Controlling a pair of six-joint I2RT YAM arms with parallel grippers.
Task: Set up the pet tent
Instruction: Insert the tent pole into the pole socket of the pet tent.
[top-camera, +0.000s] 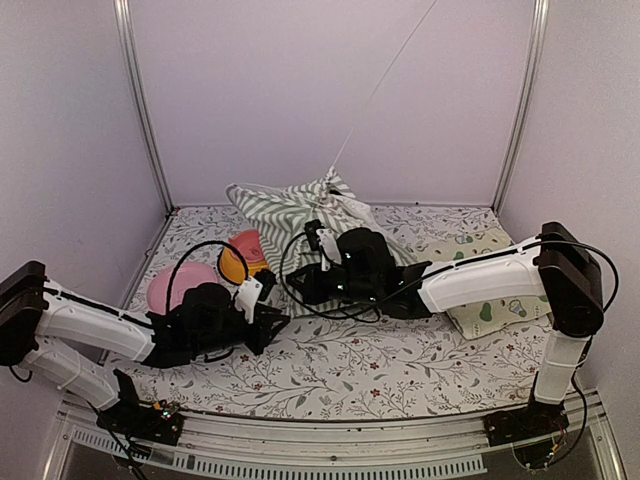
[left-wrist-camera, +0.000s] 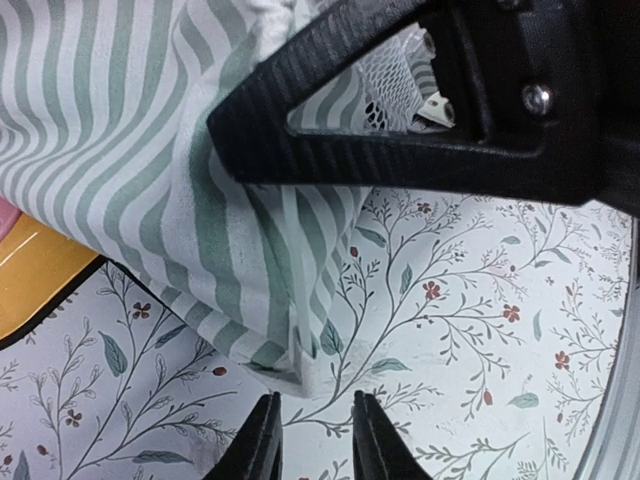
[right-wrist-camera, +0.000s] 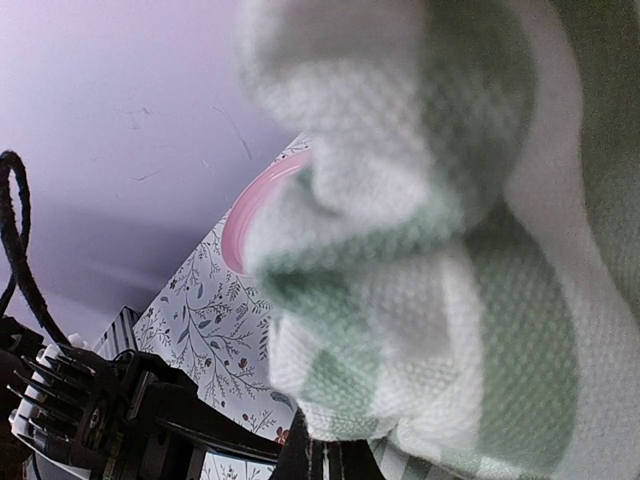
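The pet tent (top-camera: 285, 210) lies crumpled at the back middle of the table, green-and-white striped, and a thin white pole (top-camera: 385, 85) slants up from it. My right gripper (top-camera: 302, 284) reaches in from the right. In the right wrist view it (right-wrist-camera: 335, 462) is shut on a bunched fold of the tent fabric (right-wrist-camera: 450, 300). My left gripper (top-camera: 280, 320) sits just in front. In the left wrist view it (left-wrist-camera: 315, 432) is open, with only the tablecloth between its fingers. The tent's corner (left-wrist-camera: 285, 365) lies just beyond its fingertips, apart from them.
A pink bowl (top-camera: 178, 286) and an orange bowl (top-camera: 240, 256) sit left of the tent. The pale avocado-print mat (top-camera: 490, 300) lies at the right under the right arm. Metal frame posts (top-camera: 140, 110) and white walls enclose the floral tablecloth (top-camera: 380, 370).
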